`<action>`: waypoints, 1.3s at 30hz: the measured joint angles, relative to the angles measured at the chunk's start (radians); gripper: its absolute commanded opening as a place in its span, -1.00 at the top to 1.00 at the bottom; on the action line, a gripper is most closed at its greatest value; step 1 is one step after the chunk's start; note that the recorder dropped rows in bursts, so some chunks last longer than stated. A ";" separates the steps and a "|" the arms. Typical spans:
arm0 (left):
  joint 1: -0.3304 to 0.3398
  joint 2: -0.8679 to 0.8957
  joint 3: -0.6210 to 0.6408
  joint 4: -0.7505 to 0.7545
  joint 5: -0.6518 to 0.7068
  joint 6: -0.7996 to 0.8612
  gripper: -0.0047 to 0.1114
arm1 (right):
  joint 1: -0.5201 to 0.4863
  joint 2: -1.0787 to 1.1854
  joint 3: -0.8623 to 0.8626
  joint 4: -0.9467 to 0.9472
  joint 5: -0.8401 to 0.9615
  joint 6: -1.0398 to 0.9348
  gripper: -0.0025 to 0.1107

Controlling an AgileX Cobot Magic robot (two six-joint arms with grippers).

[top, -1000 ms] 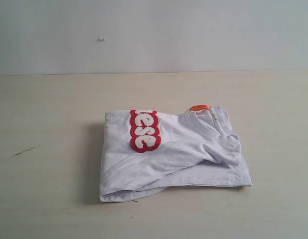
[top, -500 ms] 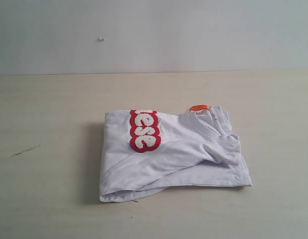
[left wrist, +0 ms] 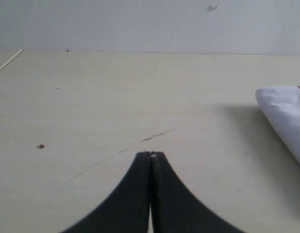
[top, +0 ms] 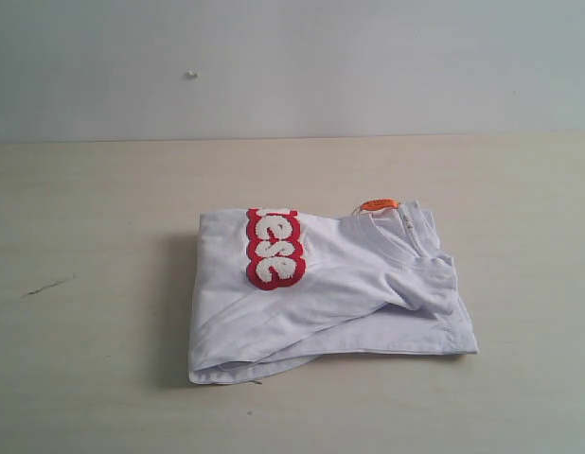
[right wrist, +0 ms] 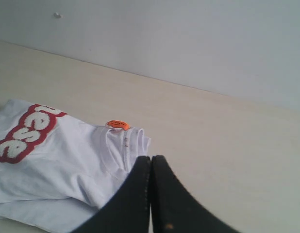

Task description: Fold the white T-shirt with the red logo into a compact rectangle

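While the white T-shirt (top: 340, 303) lies folded into a rough rectangle near the middle of the bench (top: 84, 218), its edges aren't square: in the exterior view the near right corner sticks out & the layers gape along the near edge. Red logo (top: 274, 249) faces up on the top layer, toward the far left of the bundle, w/ only a few fuzzy white letters showing before it meets the far fold. Ribbed collar (top: 406, 236) sits at far right, orange neck tag (top: 379, 204) poking out just beside it. Left gripper (left wrist: 151, 156): jaws pressed together, nothing between them, over bare bench, well apart from the shirt, w/ a thin crack (left wrist: 157, 135) in the surface just ahead of the tips. Right gripper (right wrist: 150, 159): also closed & empty, near the collar side of the shirt; it's well above the fabric, not touching it.
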State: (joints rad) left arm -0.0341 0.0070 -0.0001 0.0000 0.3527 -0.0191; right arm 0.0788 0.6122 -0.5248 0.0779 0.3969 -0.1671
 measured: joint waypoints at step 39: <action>0.000 0.000 0.000 0.000 0.006 0.000 0.92 | -0.232 -0.483 0.436 0.045 -0.149 -0.005 0.96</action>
State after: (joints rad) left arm -0.0341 0.0070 -0.0001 0.0000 0.3585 -0.0191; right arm -0.1532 0.1293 -0.0888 0.1233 0.2474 -0.1717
